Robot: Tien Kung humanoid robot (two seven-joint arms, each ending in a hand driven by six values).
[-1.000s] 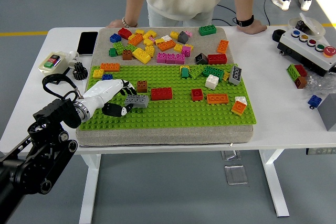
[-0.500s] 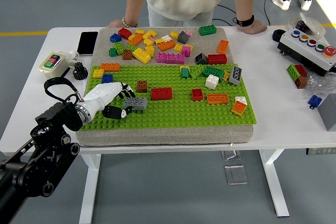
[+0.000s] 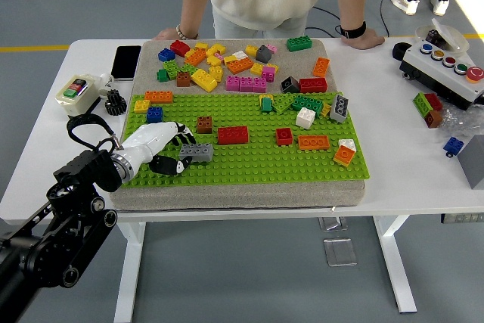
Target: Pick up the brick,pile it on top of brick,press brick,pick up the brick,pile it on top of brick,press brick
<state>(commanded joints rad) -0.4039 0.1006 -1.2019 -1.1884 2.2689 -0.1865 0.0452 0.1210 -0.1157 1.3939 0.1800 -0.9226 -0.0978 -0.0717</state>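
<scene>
Head view: left robot hand (image 3: 168, 149), white with black fingers, pinching a grey brick (image 3: 197, 153) over the green baseplate (image 3: 249, 160), near its left edge. Brown brick (image 3: 204, 124) just behind; red brick (image 3: 232, 135) to the right. Loose bricks (image 3: 227, 66) heaped at the mat's far side. Person's hands (image 3: 361, 37) resting on the white counter (image 3: 408, 164) at the far edge.

White bench (image 3: 393, 175) carries grey foam pad (image 3: 227, 196) under green baseplate, phone (image 3: 125, 61), button box (image 3: 446, 72), loose bricks (image 3: 429, 108) at right
</scene>
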